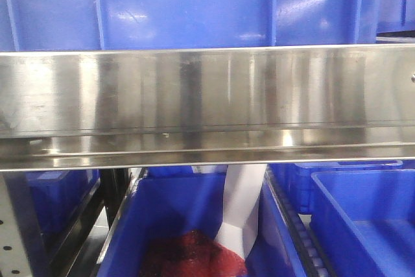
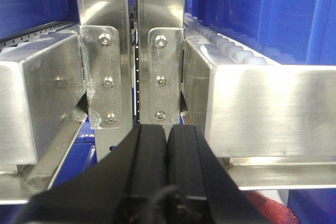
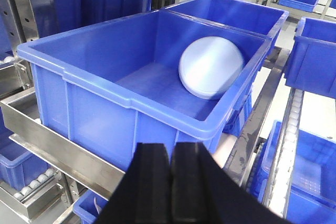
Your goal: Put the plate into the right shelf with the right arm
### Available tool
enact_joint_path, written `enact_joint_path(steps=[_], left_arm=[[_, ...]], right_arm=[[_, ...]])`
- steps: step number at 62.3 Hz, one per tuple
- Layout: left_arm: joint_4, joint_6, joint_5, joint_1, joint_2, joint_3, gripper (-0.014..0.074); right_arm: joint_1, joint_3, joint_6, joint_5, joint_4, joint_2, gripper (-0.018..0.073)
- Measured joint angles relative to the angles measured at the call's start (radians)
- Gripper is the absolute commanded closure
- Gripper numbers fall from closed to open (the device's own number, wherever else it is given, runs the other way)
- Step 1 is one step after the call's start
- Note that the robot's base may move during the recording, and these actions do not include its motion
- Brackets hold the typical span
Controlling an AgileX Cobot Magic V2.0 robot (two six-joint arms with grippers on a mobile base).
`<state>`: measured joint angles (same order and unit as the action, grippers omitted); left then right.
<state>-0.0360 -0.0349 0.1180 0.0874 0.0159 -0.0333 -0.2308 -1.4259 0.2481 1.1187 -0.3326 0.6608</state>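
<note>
1. While the right gripper [image 3: 172, 182] sits at the bottom centre of the right wrist view, its two black fingers are pressed together with nothing between them.
2. Just beyond it, a large blue crate [image 3: 131, 98] fills the middle of the frame, resting on a steel rail of the right shelf [image 3: 63, 156].
3. Inside that crate, toward its far right wall, lies the one plate [image 3: 211, 66]: round, white with a pale-blue tint, plain, tilted up against the wall with its smooth face to the camera.
4. Farther back, upper right of the frame, at least four more blue crates stand on other racks over a pale floor.
5. At the bottom of the left wrist view, the left gripper [image 2: 167, 153] also has its fingers closed and empty; behind it stand two bolted steel uprights [image 2: 157, 51], three bolts on each bracket.
6. Across the front view, a broad reflective rail [image 1: 207, 102] spans the frame, crates above and below; one lower crate holds something red [image 1: 194, 257].
</note>
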Motion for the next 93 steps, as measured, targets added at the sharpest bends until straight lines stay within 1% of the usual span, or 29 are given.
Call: enact_joint_path(steps=[9, 14, 20, 24, 29, 37, 47, 57, 62, 69, 73, 78, 93], left_arm=[[0.0, 0.0, 0.0, 0.0, 0.0, 0.0, 0.0643], [0.0, 0.0, 0.0, 0.0, 0.0, 0.0, 0.0643], [0.0, 0.0, 0.0, 0.0, 0.0, 0.0, 0.0643], [0.0, 0.0, 0.0, 0.0, 0.0, 0.0, 0.0643], [0.0, 0.0, 0.0, 0.0, 0.0, 0.0, 0.0643], [0.0, 0.0, 0.0, 0.0, 0.0, 0.0, 0.0643], [0.0, 0.0, 0.0, 0.0, 0.0, 0.0, 0.0643], [0.0, 0.0, 0.0, 0.0, 0.0, 0.0, 0.0643], [0.0, 0.0, 0.0, 0.0, 0.0, 0.0, 0.0643], [0.0, 0.0, 0.0, 0.0, 0.0, 0.0, 0.0643], [0.0, 0.0, 0.0, 0.0, 0.0, 0.0, 0.0643], [0.0, 0.0, 0.0, 0.0, 0.0, 0.0, 0.0643], [0.0, 0.0, 0.0, 0.0, 0.0, 0.0, 0.0643]], right_arm=[[0.0, 0.0, 0.0, -0.004, 0.002, 0.0, 0.0503], [0.0, 0.011, 0.0, -0.034, 0.004, 0.0, 0.0503], [0.002, 0.047, 0.0, -0.107, 0.004, -0.001, 0.0503], [0.009, 0.101, 0.0, -0.192, 0.004, -0.008, 0.0503], [0.04, 0.176, 0.0, -0.295, 0.004, -0.027, 0.0503], [0.091, 0.333, 0.0, -0.503, 0.018, -0.086, 0.0503], [0.123, 0.547, -0.023, -0.765, 0.103, -0.203, 0.0503], [0.162, 0.803, -0.071, -0.952, 0.18, -0.357, 0.0503], [0.18, 0.942, -0.101, -1.051, 0.19, -0.431, 0.0503], [0.188, 1.15, -0.149, -1.163, 0.194, -0.532, 0.0503], [0.188, 1.233, -0.177, -1.192, 0.194, -0.588, 0.0503], [0.188, 1.302, -0.195, -1.198, 0.198, -0.631, 0.0503], [0.188, 1.403, -0.206, -1.206, 0.217, -0.672, 0.0503]])
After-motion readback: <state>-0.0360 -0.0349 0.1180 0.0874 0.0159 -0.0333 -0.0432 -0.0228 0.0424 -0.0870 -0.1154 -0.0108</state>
